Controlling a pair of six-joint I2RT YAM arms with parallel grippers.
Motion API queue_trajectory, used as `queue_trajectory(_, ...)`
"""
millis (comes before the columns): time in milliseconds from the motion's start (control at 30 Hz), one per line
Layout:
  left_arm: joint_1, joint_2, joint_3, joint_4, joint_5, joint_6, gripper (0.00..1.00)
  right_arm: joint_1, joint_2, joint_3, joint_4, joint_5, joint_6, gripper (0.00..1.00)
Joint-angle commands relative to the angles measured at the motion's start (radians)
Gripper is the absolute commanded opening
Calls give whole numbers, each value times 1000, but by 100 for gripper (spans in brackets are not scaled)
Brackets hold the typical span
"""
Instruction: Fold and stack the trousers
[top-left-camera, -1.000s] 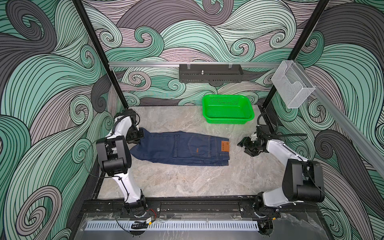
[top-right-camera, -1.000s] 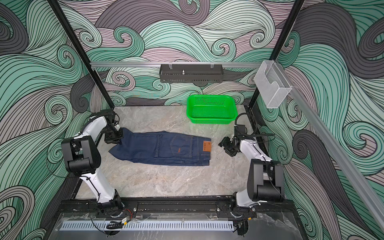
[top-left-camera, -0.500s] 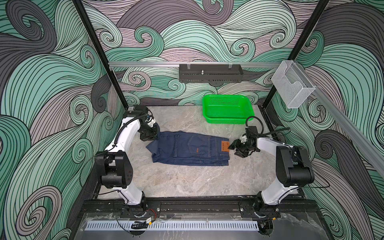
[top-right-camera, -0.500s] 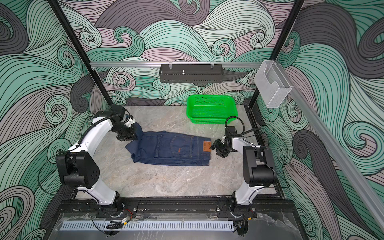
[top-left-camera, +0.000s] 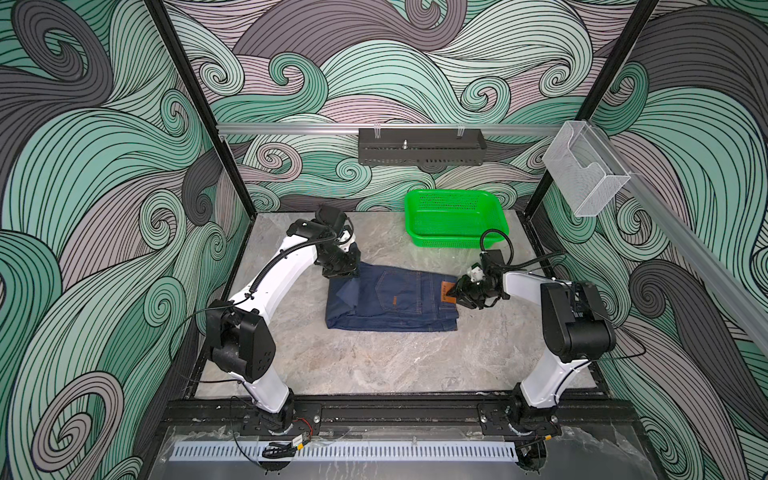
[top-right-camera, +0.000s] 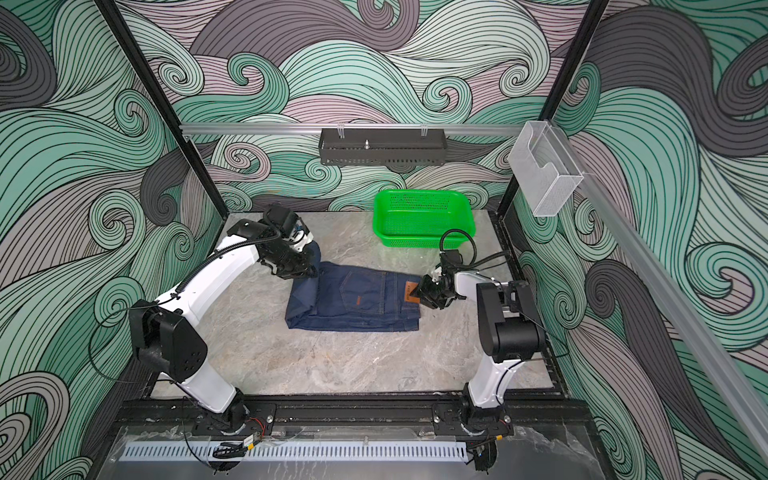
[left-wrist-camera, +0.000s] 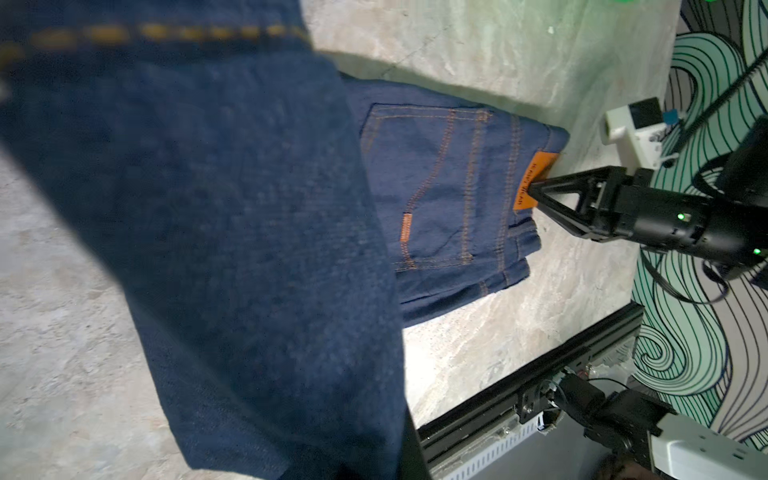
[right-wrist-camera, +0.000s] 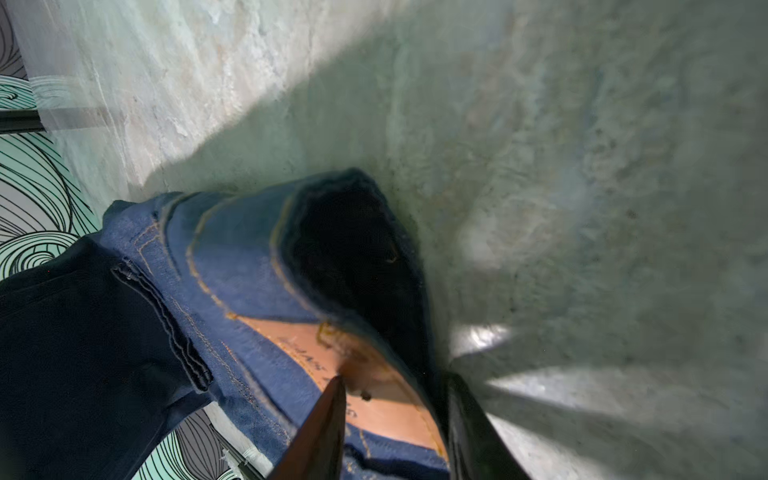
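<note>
**Inspector:** Begin with the largest item.

**Onlooker:** The marble desk (top-left-camera: 374, 365) carries everything. The trousers (top-left-camera: 399, 305) lie near its middle: dark denim, seat side up, one back pocket showing, waistband toward the right arm. Several layers show along the near edge. At the end away from the waistband, the cloth leaves the surface and rises to the left arm.

**Inspector:** What else stands on the surface?

**Onlooker:** A green basket (top-left-camera: 456, 244) at the far edge, apart from the trousers.

**Inspector:** And the arms?

**Onlooker:** The left pincer (top-left-camera: 347, 275) is clamped tight on the trouser leg. The denim hangs from it and fills most of its wrist view. The right pincer (top-left-camera: 456, 293) sits low at the waistband. One finger (right-wrist-camera: 326, 428) lies on the outer face of the band and the other on its far side. It appears to be still closing on the waistband, though that wrist view is blurred.

**Inspector:** The smallest detail?

**Onlooker:** The tan leather patch (top-left-camera: 446, 290) on the waistband, right at the right pincer's tips. One finger touches it.
</note>
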Motion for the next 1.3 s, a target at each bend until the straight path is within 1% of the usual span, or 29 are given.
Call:
queue_trajectory(0,-63,32,64,55,-1,-83,0,19,45,-11,-25,14,-10,36)
queue_trajectory(133,-136,69,111,86,-15,-120,0,26,53,-13,-26,14,-16,33)
queue_trajectory(333,-226,137,196,105,-39,-157,0,35,52,-13,-34,12,-19,32)
queue_trajectory(533,-294,211,273,125,-53,-188,0,38,47,-13,-37,6,-14,32)
queue_trajectory(1033,-390,412,398,166,-49,-219,0,49,41,-19,-38,-7,-3,32)
queue_trajectory(1267,-410,477,425,169,-45,-223,0,52,38,-24,-39,-8,-4,31)
